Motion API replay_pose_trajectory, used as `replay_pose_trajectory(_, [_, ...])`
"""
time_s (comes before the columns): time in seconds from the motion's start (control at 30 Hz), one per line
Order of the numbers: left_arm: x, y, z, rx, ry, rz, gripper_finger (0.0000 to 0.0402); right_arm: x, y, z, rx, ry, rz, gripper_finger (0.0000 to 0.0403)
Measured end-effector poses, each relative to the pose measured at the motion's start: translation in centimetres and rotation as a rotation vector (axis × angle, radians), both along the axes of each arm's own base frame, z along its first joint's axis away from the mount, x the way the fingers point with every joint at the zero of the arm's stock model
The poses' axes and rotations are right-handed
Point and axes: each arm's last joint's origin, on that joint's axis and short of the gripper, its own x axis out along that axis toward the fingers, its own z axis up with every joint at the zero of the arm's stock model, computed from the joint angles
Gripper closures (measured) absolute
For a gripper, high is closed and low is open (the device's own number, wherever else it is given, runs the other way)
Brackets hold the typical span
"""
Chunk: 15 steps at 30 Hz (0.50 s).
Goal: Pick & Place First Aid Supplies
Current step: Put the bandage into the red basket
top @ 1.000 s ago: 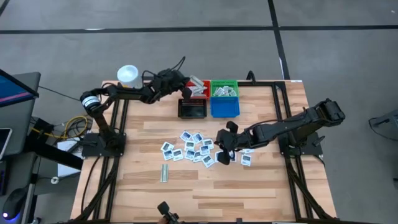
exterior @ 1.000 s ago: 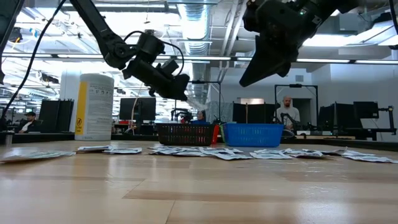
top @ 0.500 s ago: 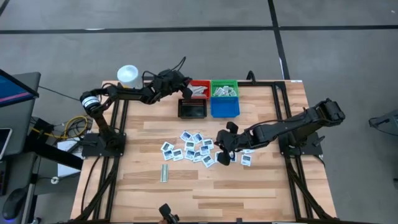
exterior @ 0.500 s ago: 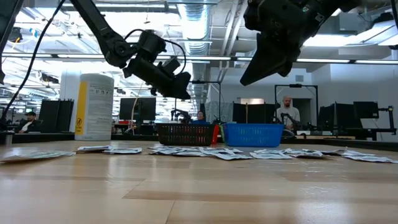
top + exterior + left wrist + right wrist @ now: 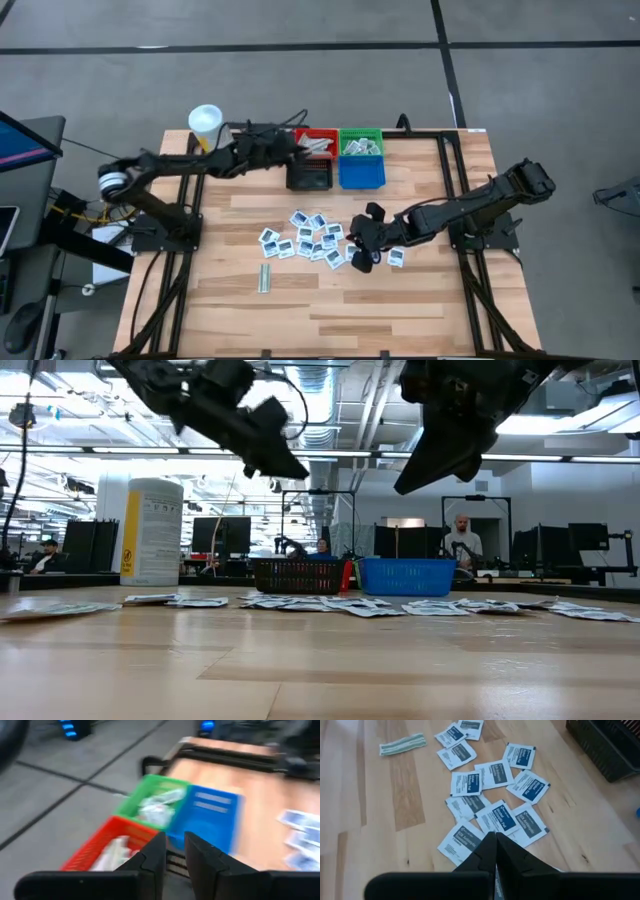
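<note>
Several square white packets with blue print (image 5: 305, 240) (image 5: 490, 795) lie flat in a loose cluster at mid table. One pale green-white strip (image 5: 266, 277) (image 5: 402, 743) lies apart near the front. More supplies fill the red bin (image 5: 318, 143) (image 5: 110, 847) and the green bin (image 5: 360, 143) (image 5: 155, 805). My left gripper (image 5: 295, 150) (image 5: 290, 465) (image 5: 172, 851) hovers high by the red and black bins, narrowly open and empty. My right gripper (image 5: 362, 257) (image 5: 405, 480) (image 5: 495, 837) hangs shut above the cluster's right end, well clear of the table.
The blue bin (image 5: 362, 172) (image 5: 207, 815) and the black bin (image 5: 308, 175) stand in front of the green and red ones at the far edge. A white tub with a yellow label (image 5: 205, 122) (image 5: 150, 530) stands at the far left corner. People show in the room behind.
My left gripper has risen and moved a little toward the near side as its arm swung out. My right gripper has shifted slightly toward the near right and stayed shut. The packets on the table have not moved.
</note>
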Motion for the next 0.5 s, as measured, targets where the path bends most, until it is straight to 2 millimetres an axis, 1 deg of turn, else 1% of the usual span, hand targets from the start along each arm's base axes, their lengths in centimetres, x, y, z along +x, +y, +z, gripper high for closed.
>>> replay_pose_trajectory(0.13, [-1.6, -2.7, 0.3, -0.046, -0.033, -0.188, 0.0336, 0.0, 0.0, 0.1, -0.015, -0.012, -0.013, 0.0402])
replay_pose_trajectory(0.23, [-3.4, -4.7, 0.0, -0.092, -0.060, -0.341, 0.0341, 0.1, 0.0, 0.2, -0.045, -0.033, -0.019, 0.0402])
replay_pose_trajectory(0.3, [-4.8, -5.9, -0.4, -0.147, -0.076, -0.404, 0.0345, 0.2, 0.0, 0.3, -0.078, -0.042, -0.017, 0.0402])
replay_pose_trajectory(0.4, [-6.8, -7.7, -1.3, -0.247, -0.096, -0.452, 0.0350, 0.3, -0.3, 0.4, -0.119, -0.051, -0.030, 0.0402])
replay_pose_trajectory(0.5, [-8.4, -9.9, -2.3, -0.280, -0.090, -0.525, 0.0350, 0.4, -0.7, 0.4, -0.139, -0.060, -0.050, 0.0402])
